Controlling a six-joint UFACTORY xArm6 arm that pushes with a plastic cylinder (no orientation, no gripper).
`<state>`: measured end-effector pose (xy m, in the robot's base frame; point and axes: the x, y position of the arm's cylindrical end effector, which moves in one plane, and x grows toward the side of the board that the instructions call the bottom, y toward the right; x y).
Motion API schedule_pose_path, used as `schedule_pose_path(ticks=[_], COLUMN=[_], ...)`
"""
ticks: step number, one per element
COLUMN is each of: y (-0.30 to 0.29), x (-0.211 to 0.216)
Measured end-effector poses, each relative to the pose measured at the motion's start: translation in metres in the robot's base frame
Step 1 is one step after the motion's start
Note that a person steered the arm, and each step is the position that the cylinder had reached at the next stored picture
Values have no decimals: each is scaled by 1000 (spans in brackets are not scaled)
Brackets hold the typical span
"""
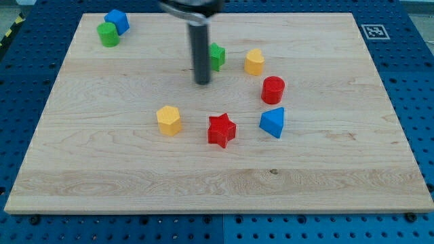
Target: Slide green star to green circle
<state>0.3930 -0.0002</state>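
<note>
1. The pale wooden desk (325,169) fills most of the view, its grain running left to right, and it lies on a blue perforated base (420,81) that shows around its edges.
2. The straight dark rod (201,51) comes down from the far edge of the view near the middle. There is no claw on this arm, so no open or closed state can be told; the rod ends in my tip (203,82), which sits on the desk.
3. The green star-shaped block (216,55) stands just right of the rod and slightly farther than my tip; the rod hides its left edge, so I cannot tell whether they touch.
4. The green round block (107,34) is in the far left corner, well apart from the star, with the blue block (118,19) touching it on its far right side.
5. The yellow rounded block (254,62) stands right of the star, and the red round block (273,89) sits nearer, just right of it.
6. The blue triangular block (273,122), the red star-shaped block (221,130) and the yellow hexagonal block (169,120) form a loose row nearer than my tip.
</note>
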Motion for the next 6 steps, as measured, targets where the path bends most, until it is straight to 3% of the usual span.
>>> schedule_pose_path(ticks=[1,2,6], y=[55,56,-83], x=[-6,-22,-95])
